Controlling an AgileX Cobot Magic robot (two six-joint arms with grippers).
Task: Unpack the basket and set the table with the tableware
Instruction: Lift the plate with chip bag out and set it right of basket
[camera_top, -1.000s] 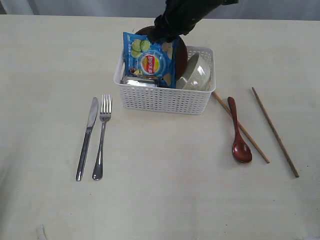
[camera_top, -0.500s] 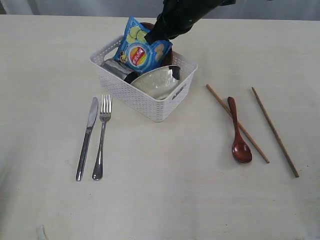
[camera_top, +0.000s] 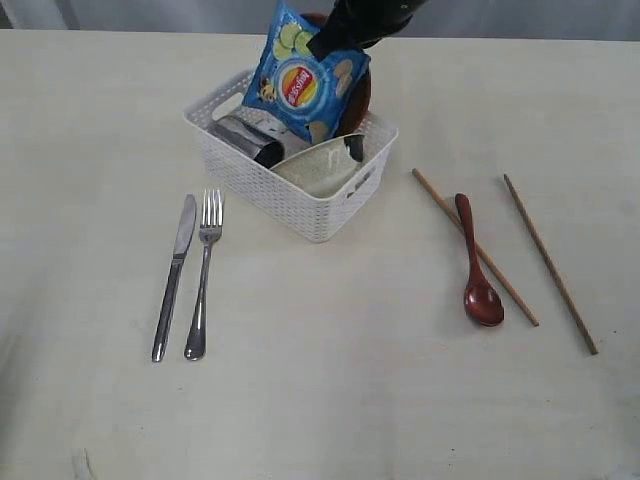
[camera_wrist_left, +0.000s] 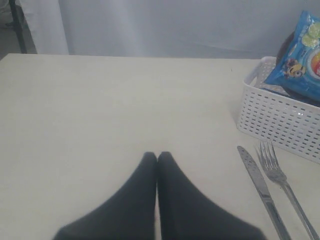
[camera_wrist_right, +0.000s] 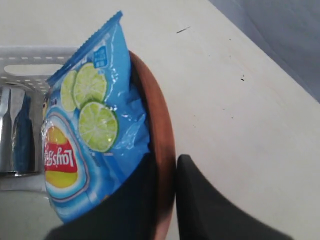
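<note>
Right gripper pinched plate rim and bag together, at basket's far side, left gripper pressed together, empty, over left table.

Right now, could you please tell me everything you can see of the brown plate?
The plate is round and reddish-brown, wood-like, with a smooth rim. It stands on edge at the far side of the basket, mostly hidden behind the chip bag, which lies against its face. The jaws of the right gripper are closed over its rim, one on its back and one on the bag side, seemingly pinching the bag too. Whether its lower edge rests in the basket cannot be seen.
</note>
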